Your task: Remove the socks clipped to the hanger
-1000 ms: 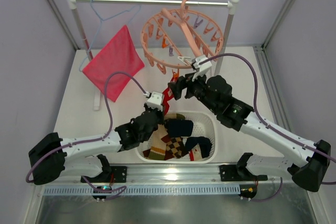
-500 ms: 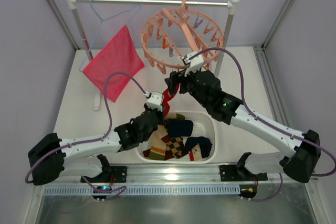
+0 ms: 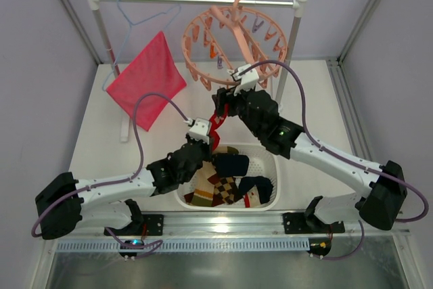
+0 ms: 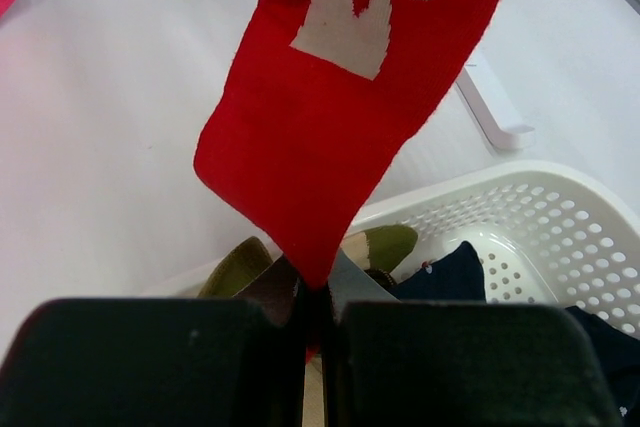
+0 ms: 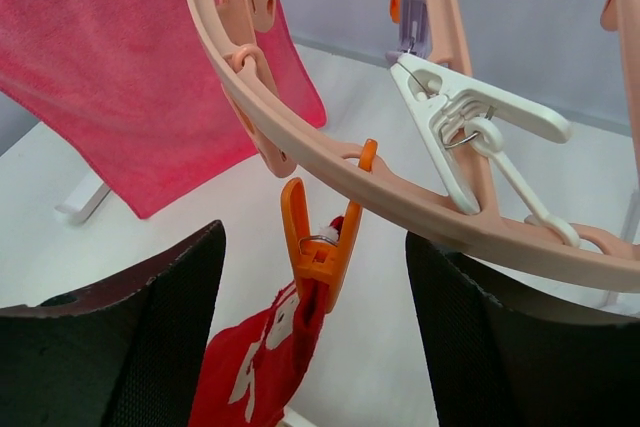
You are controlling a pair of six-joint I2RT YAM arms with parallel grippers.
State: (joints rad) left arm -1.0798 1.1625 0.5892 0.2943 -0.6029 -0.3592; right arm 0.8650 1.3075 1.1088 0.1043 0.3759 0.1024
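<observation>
The salmon-pink ring hanger (image 3: 233,49) hangs from the rail. One red sock (image 3: 215,125) with a white pattern hangs from an orange clip (image 5: 320,237) under the ring (image 5: 400,197). My left gripper (image 4: 315,302) is shut on the sock's lower tip (image 4: 330,137), just above the basket. Up at the ring's front edge, my right gripper (image 5: 315,317) is open, its fingers (image 5: 150,337) on either side of the orange clip and apart from it. In the top view the right gripper (image 3: 223,103) sits directly above the sock.
A white perforated basket (image 3: 267,160) at the near edge holds several socks, argyle and navy (image 4: 450,272). A pink-red cloth (image 3: 147,79) and a light-blue wire hanger (image 3: 132,15) hang at the left of the rail (image 3: 196,1). A white clip (image 5: 460,127) dangles beside the orange one.
My right arm has moved forward and slightly to the left, bringing its gripper around the orange clip under the ring. The left gripper has stayed shut on the red sock.
</observation>
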